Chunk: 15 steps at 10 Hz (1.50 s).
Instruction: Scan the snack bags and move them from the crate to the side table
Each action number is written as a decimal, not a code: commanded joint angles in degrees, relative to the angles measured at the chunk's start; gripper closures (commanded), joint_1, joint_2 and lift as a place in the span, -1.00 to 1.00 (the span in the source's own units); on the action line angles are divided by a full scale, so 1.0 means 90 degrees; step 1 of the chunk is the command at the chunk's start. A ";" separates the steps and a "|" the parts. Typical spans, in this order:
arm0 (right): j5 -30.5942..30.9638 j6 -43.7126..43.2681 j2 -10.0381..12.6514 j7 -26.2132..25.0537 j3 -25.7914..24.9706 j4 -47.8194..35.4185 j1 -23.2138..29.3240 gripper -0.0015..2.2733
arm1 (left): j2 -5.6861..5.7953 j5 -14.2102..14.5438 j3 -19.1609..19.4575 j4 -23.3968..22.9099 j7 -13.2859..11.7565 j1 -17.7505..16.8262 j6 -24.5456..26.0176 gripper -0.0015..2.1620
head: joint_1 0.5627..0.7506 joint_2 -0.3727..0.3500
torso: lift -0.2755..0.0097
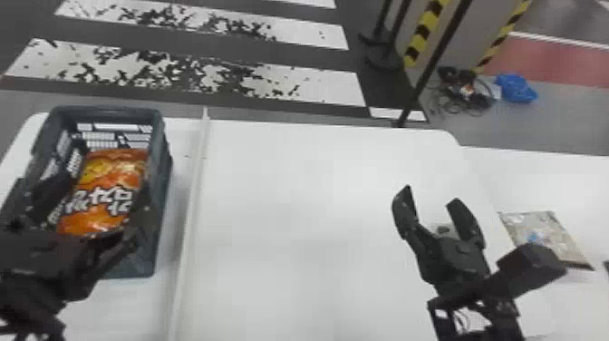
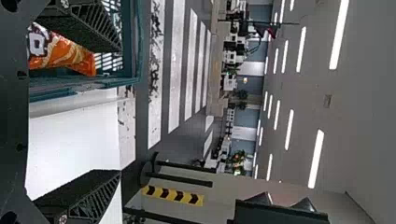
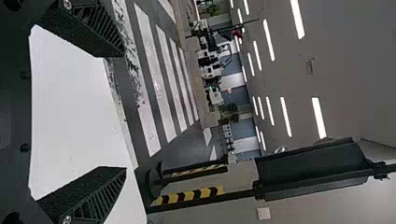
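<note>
Gleaming, the snack bag shows orange and yellow.

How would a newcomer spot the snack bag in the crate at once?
At the left end of the white table stands a dark crate. Inside is a snack bag with bold white lettering. Its bright orange sets it apart from the pale packet on the side table.

We log: white desk, grey floor with worn white stripes, ceiling lights aglow, plants far back.
</note>
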 commanded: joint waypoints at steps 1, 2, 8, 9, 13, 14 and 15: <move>0.0090 -0.0035 0.0030 0.0000 0.0133 -0.0043 0.0008 -0.94 | -0.0013 0.0184 0.0235 -0.0165 0.0072 -0.0356 0.0938 -0.93 | 0.41 -0.37 | 0.32; 0.0100 0.0004 0.0011 0.0000 0.0162 -0.0092 0.0008 -0.94 | -0.0072 0.0399 0.0469 -0.0233 0.0062 -0.0619 0.1622 -0.93 | 0.41 -0.29 | 0.32; 0.0080 0.0258 -0.0312 0.0020 0.0279 -0.0053 -0.0002 -0.94 | -0.0179 0.1014 0.1133 0.0724 0.0550 -0.2807 0.4259 -0.92 | 0.41 0.06 | 0.32; 0.0051 0.0473 -0.0370 0.0049 0.0279 -0.0014 -0.0051 -0.94 | -0.0179 0.0985 0.1094 0.1017 0.0589 -0.3149 0.4727 -0.92 | 0.41 0.08 | 0.32; -0.0105 0.0844 -0.0546 0.0147 0.0269 0.0142 -0.0168 -0.94 | -0.0189 0.0721 0.0850 0.2101 0.0814 -0.4408 0.6798 -0.87 | 0.41 0.12 | 0.32; -0.0125 0.0864 -0.0585 0.0147 0.0269 0.0152 -0.0178 -0.94 | -0.0189 0.0721 0.0821 0.2335 0.0814 -0.4545 0.6817 -0.87 | 0.41 0.12 | 0.32; -0.0144 0.0864 -0.0624 0.0147 0.0269 0.0172 -0.0178 -0.94 | -0.0189 0.0731 0.0792 0.2628 0.0804 -0.4760 0.6817 -0.87 | 0.41 0.12 | 0.32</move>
